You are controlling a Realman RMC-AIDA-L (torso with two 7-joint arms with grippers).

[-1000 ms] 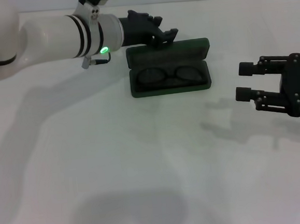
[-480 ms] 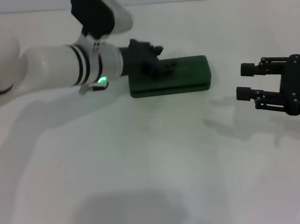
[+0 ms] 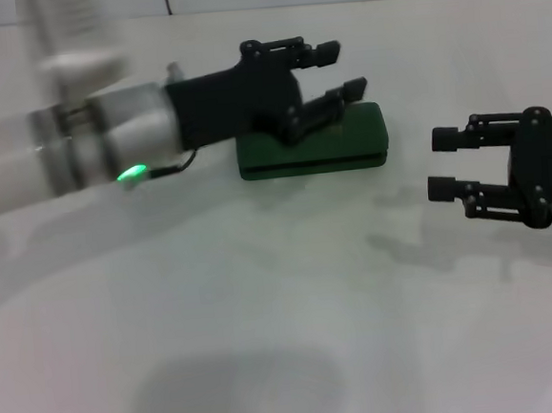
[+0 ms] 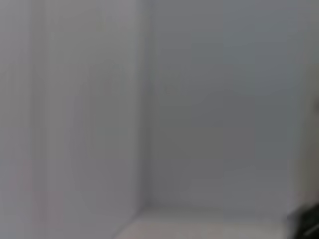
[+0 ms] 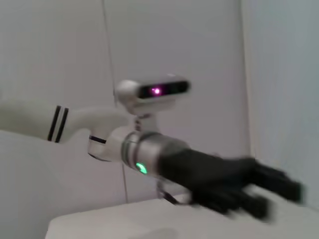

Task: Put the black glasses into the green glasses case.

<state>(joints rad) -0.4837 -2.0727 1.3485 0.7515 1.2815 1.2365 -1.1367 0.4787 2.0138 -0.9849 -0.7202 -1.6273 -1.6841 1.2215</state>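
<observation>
Head view: the white table [image 3: 267,341] fills most of the scene. Across its far left reaches the left arm [image 3: 71,151], white with a green light near the wrist. Its black left gripper [image 3: 337,72] hangs well above the far edge of the green glasses case [image 3: 348,143], fingers spread apart and holding nothing. The case lies shut and flat on the table, near the far middle. The black glasses cannot be seen in any view; with the lid down, nothing of them shows. The right gripper [image 3: 442,165] hovers well to the right of the case, apart from it, its two fingers spread and empty. The right wrist view shows the left arm [image 5: 99,139] and the left gripper [image 5: 279,196] against a pale wall. The left wrist view shows only blurred grey wall.
</observation>
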